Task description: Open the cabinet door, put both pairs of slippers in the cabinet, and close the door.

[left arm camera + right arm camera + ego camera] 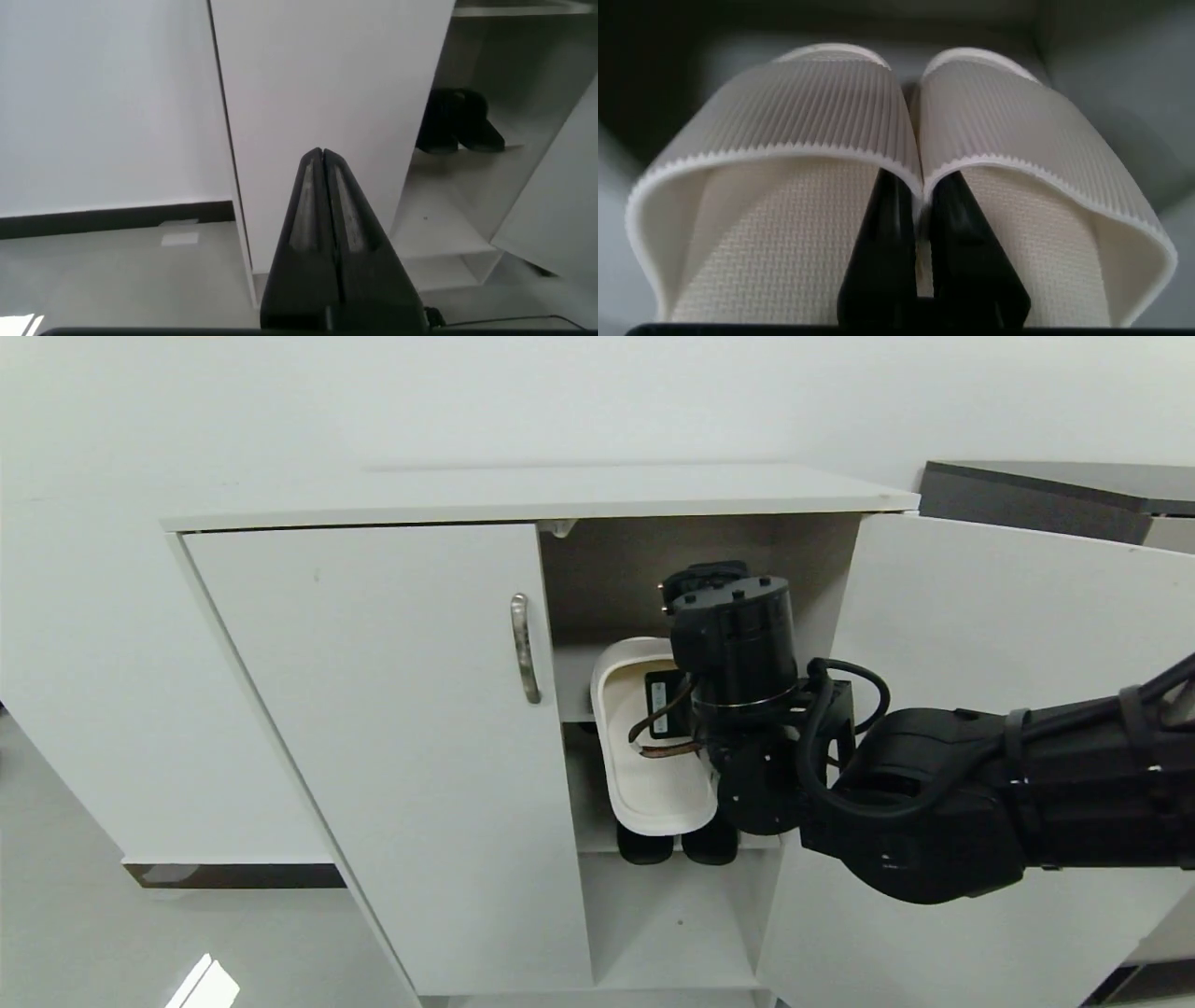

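The white cabinet (541, 490) has its right door (980, 616) swung open and its left door (392, 728) closed. My right gripper (915, 215) is inside the opening, shut on the pair of white slippers (785, 140), pinching their inner edges together. The white slippers (653, 784) hang tilted across the front edge of the upper shelf. A pair of black slippers (677, 845) lies on the shelf below them; the left wrist view also catches the black slippers (458, 121). My left gripper (322, 159) is shut on nothing, low in front of the closed door (327, 75).
A metal handle (525, 649) sits on the closed left door's inner edge. The bottom compartment (672, 924) lies under the black slippers. A dark-topped unit (1074, 490) stands right of the cabinet. Grey floor (140, 943) spreads to the left.
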You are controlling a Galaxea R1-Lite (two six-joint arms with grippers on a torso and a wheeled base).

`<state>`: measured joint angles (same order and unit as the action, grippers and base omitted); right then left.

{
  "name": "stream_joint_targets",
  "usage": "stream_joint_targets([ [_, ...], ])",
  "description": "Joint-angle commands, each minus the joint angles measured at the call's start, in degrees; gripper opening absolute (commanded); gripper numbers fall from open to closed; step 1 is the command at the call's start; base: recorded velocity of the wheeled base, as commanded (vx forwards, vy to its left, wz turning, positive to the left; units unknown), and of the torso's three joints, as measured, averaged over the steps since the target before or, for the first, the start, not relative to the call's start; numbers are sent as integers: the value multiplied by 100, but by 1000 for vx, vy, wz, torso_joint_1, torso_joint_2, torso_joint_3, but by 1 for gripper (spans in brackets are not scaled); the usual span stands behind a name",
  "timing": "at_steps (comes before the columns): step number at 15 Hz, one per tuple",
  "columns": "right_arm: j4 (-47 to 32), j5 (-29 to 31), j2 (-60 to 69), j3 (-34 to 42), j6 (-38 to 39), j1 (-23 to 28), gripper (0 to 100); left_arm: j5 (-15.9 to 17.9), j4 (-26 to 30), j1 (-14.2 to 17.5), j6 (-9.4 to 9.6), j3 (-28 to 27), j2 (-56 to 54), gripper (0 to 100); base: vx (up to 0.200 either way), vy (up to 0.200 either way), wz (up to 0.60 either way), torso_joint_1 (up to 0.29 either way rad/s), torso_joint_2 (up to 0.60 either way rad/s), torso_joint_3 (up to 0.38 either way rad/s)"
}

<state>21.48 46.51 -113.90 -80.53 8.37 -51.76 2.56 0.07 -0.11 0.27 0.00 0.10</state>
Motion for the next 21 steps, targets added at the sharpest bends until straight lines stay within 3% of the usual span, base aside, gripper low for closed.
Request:
stream_joint_targets([
  [1,14,7,-177,-103,-46,52,0,-1,1,2,0,0,-1,0,200,0,0,2,12,2],
  [6,23,7,-634,-648,-73,149,0,-10,1,2,0,0,-1,0,200,0,0,5,1,4],
  [14,32,-177,-1398,-1668,-249,579,0,-10,1,2,-18,0,-1,0,0,0,0,0,0,0],
  [21,23,-362,-1715,-1896,-249,790,0,-10,1,2,-18,0,-1,0,0,0,0,0,0,0],
])
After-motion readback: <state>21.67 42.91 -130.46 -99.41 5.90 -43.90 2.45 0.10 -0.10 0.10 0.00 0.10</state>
